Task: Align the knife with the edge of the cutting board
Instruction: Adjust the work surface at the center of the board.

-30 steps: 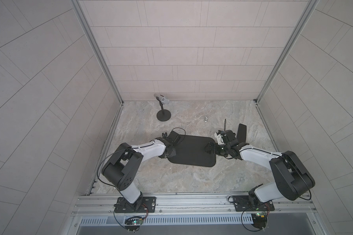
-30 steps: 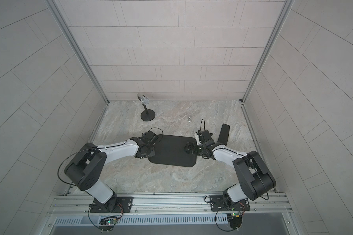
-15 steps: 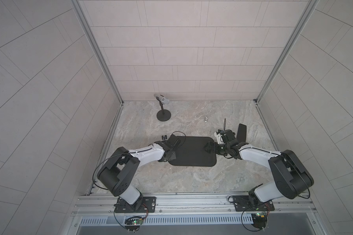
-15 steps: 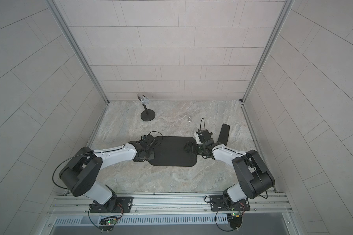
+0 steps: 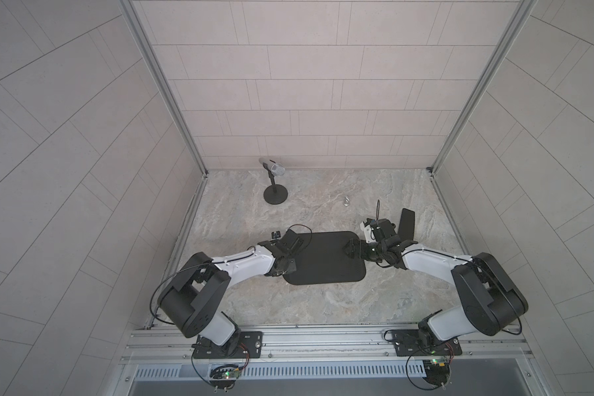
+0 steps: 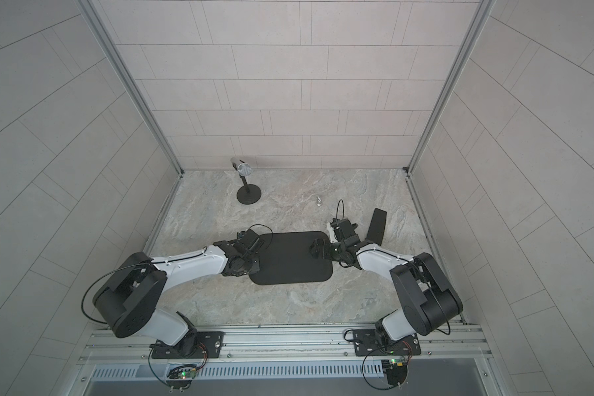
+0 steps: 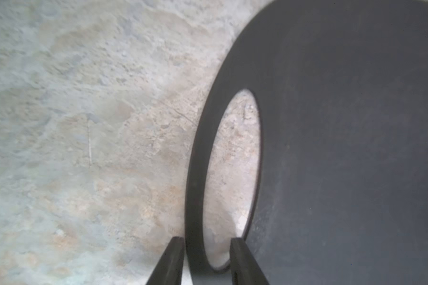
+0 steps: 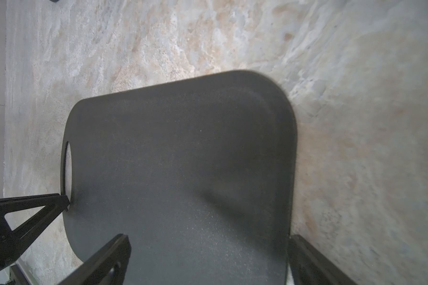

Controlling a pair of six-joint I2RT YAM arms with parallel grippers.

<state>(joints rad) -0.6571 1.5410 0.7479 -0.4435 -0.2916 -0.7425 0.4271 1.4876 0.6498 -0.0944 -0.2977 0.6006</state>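
The black cutting board (image 5: pixel 326 259) (image 6: pixel 294 259) lies flat mid-table, its oval hole at the left end. The black knife (image 5: pixel 407 223) (image 6: pixel 378 223) lies on the floor to the right of the board and apart from it, slanted, its near end hidden by my right arm. My left gripper (image 7: pixel 208 243) (image 5: pixel 288 269) straddles the rim strip beside the hole; one finger (image 7: pixel 242 261) stands in the hole with a gap to the strip, so it is open. My right gripper (image 8: pixel 209 238) (image 5: pixel 352 250) is wide open over the board's right end, holding nothing.
A microphone stand (image 5: pixel 275 195) (image 6: pixel 248 196) with a round black base stands at the back left. A small metal piece (image 5: pixel 346 200) (image 6: pixel 319 200) lies behind the board. Tiled walls close off three sides, and a metal rail (image 5: pixel 323 337) runs along the front.
My left gripper drew the board's hole end toward the front, squaring the board, and its jaws have now parted from the rim strip. The right gripper stays open at the right end.
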